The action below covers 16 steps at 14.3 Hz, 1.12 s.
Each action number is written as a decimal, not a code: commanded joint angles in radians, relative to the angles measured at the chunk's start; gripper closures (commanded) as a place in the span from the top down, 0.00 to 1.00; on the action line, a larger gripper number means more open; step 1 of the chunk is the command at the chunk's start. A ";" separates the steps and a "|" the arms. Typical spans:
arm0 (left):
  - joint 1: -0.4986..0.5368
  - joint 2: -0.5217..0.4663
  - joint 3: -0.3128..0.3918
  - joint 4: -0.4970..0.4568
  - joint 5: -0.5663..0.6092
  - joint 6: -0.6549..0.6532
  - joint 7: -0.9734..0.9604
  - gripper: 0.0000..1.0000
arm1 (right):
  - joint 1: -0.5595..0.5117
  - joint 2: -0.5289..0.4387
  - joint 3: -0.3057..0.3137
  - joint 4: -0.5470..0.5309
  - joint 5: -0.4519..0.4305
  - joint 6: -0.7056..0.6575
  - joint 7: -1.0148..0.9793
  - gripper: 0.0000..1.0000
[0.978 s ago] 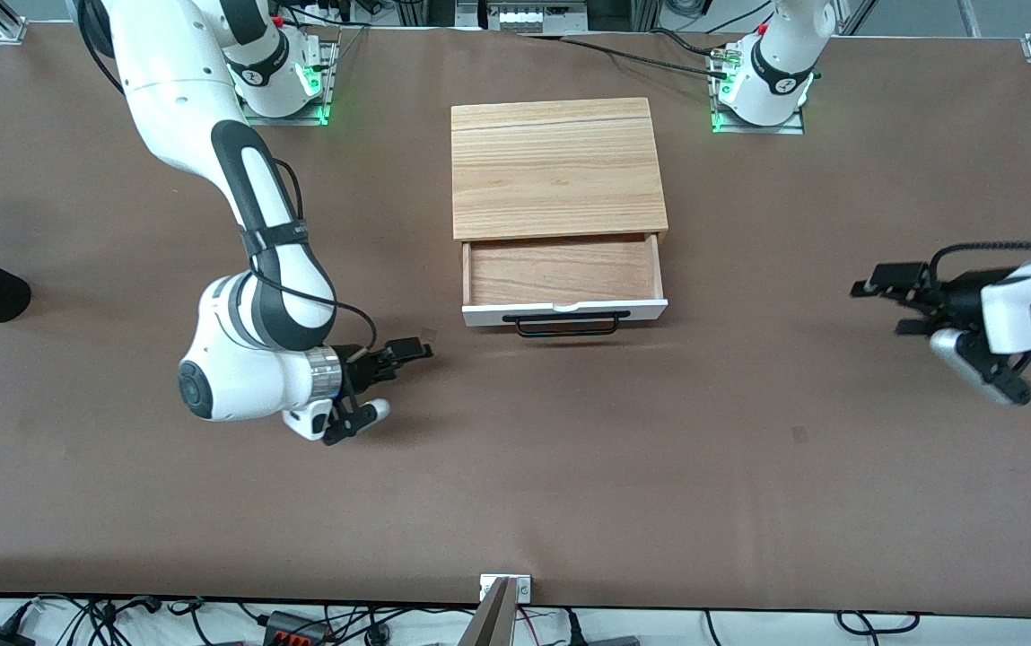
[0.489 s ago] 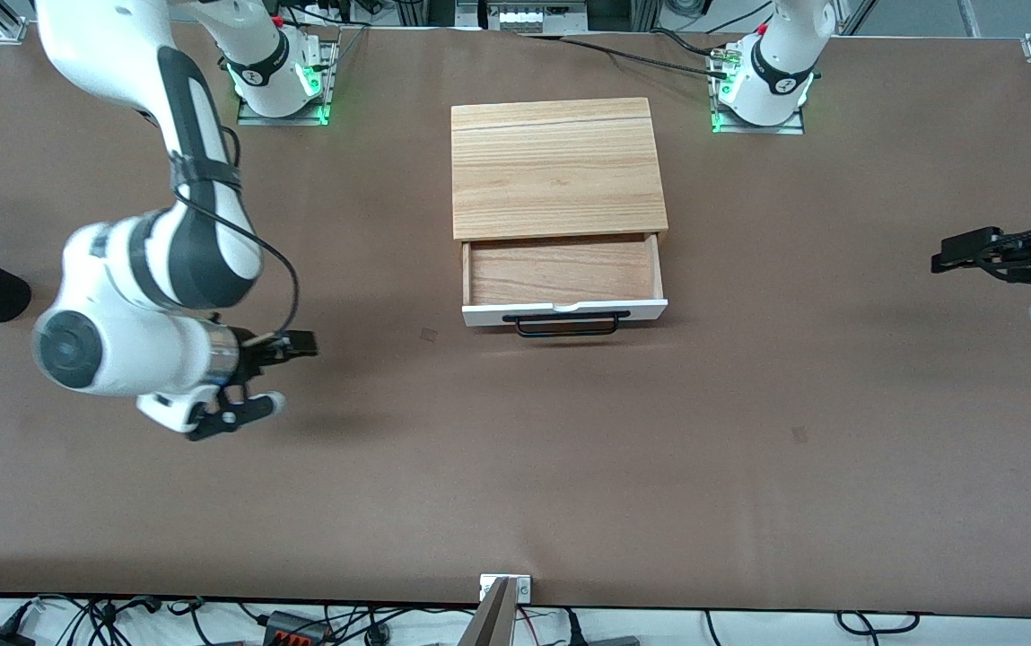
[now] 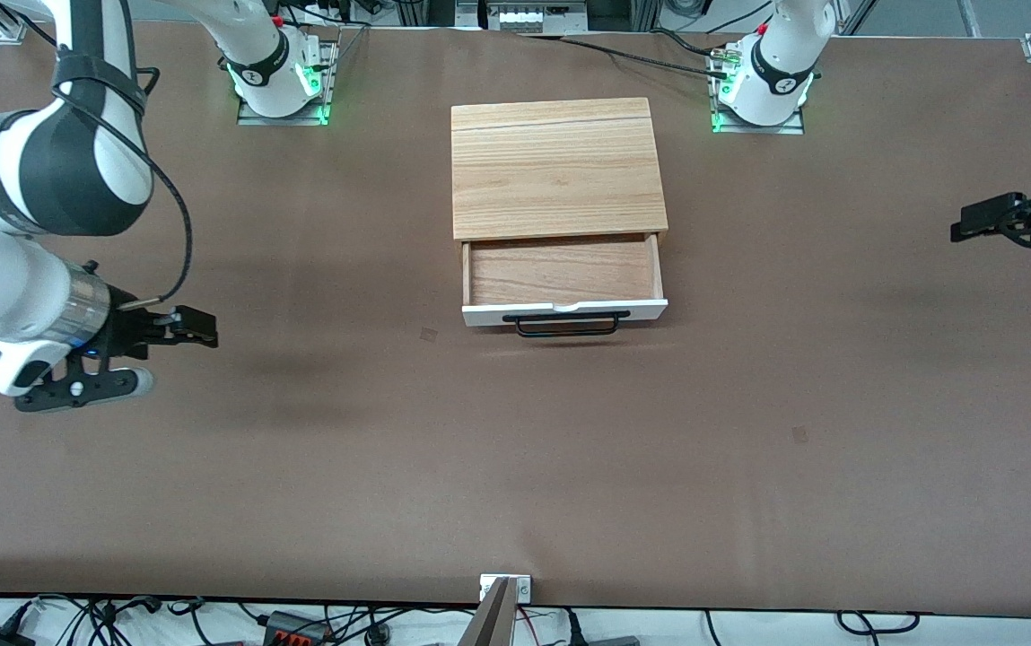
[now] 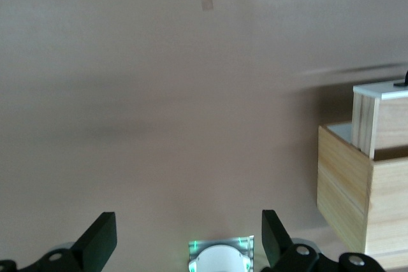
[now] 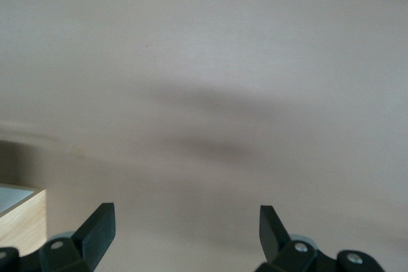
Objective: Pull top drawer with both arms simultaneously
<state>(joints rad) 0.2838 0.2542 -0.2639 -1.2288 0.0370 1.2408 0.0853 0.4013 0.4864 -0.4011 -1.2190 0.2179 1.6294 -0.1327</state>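
The wide shallow top drawer with white front and black bar handle (image 3: pixel 563 289) is seen pulled out of the light wood cabinet (image 3: pixel 558 167). The left gripper (image 3: pixel 1017 247) and right gripper (image 3: pixel 152 354) are held spread and empty over bare brown table (image 3: pixel 515 467), each well apart from the drawer. Little risk is judged: only a careless return sweep could knock the protruding front.

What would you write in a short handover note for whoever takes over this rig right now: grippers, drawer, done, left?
Left gripper: open, holds nothing, over the table at the left arm's end.
Right gripper: open, holds nothing, over the table at the right arm's end.
Top drawer: pulled out of the cabinet, nothing visible inside, black handle free.
Done: drawer open.
Left: apparently nothing but parking both arms.
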 commanded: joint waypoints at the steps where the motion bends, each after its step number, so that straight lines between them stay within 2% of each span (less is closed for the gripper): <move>1: 0.009 -0.045 -0.012 -0.023 0.018 0.026 0.013 1.00 | -0.047 -0.051 0.002 -0.019 -0.014 0.001 0.045 1.00; 2: 0.009 -0.087 -0.014 -0.087 0.012 0.049 0.014 1.00 | -0.112 -0.067 0.046 -0.020 -0.015 0.006 0.077 1.00; 3: 0.009 -0.148 -0.014 -0.175 0.011 0.105 0.013 1.00 | -0.172 -0.084 0.123 -0.020 -0.034 0.003 0.106 1.00; 5: 0.003 -0.287 0.003 -0.379 0.008 0.239 0.013 1.00 | -0.278 -0.135 0.224 -0.055 -0.086 0.009 0.159 1.00; 6: -0.018 -0.315 0.035 -0.415 0.000 0.259 0.013 1.00 | -0.335 -0.164 0.273 -0.082 -0.109 0.015 0.160 1.00; 7: -0.093 -0.311 0.098 -0.408 -0.003 0.262 0.013 1.00 | -0.382 -0.179 0.322 -0.097 -0.135 0.021 0.157 1.00; 8: -0.183 -0.311 0.197 -0.406 -0.003 0.266 0.013 1.00 | -0.413 -0.196 0.356 -0.103 -0.162 0.014 0.156 1.00; 9: -0.228 -0.314 0.250 -0.411 -0.008 0.264 0.013 1.00 | -0.415 -0.201 0.360 -0.103 -0.182 0.009 0.153 1.00; 12: -0.227 -0.313 0.250 -0.406 -0.008 0.264 0.013 1.00 | -0.417 -0.221 0.358 -0.122 -0.210 -0.023 0.142 1.00; 16: -0.230 -0.308 0.250 -0.400 -0.008 0.261 0.021 1.00 | -0.411 -0.328 0.364 -0.273 -0.246 0.017 0.134 1.00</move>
<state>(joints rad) 0.0697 -0.0387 -0.0299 -1.6145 0.0359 1.4892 0.0853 0.0000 0.2538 -0.0611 -1.3695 -0.0044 1.6174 -0.0058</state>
